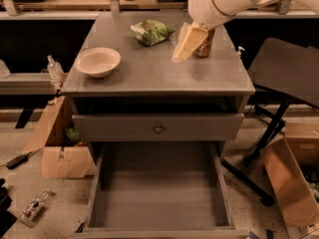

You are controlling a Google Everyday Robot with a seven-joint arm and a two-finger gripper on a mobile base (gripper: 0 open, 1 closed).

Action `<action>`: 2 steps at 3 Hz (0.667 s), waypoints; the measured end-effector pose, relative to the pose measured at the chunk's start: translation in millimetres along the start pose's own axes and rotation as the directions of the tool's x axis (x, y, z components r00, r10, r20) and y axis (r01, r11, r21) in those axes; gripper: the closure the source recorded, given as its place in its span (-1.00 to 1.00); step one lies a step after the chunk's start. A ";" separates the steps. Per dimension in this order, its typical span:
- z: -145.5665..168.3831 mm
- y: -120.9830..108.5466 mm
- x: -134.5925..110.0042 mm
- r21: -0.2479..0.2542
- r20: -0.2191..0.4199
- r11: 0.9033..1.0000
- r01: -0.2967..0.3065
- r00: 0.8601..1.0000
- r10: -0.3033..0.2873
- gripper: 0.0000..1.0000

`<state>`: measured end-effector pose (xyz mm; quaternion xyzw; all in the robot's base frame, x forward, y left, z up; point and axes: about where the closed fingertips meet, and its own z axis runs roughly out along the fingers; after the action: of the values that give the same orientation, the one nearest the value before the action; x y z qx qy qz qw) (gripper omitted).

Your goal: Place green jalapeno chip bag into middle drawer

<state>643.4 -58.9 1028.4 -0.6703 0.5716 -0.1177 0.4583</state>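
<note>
Though its grip cannot be told, the pincer [180,55] slants downward beside the can [205,43].

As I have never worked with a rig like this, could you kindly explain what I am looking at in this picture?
There is one camera view, looking down on a grey cabinet from its front; where the camera is mounted is not known. The white shape at the top is the robot's single arm. It ends in a pale gripper that hangs over the cabinet top. On that top are a green jalapeno chip bag, a white bowl and a drink can, which is partly hidden behind the gripper. The bag lies apart from the gripper and is not held. Below the top, a drawer with a round knob is closed. Under it, the middle drawer is pulled open.
</note>
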 end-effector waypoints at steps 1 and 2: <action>79.7 -25.0 7.0 0.025 0.107 0.997 0.068 0.992 -0.071 -1.00; 150.1 -41.5 12.0 0.019 0.172 0.993 0.114 0.978 -0.115 -1.00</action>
<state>776.9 -0.4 972.2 -0.7078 0.4897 -0.0878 0.5015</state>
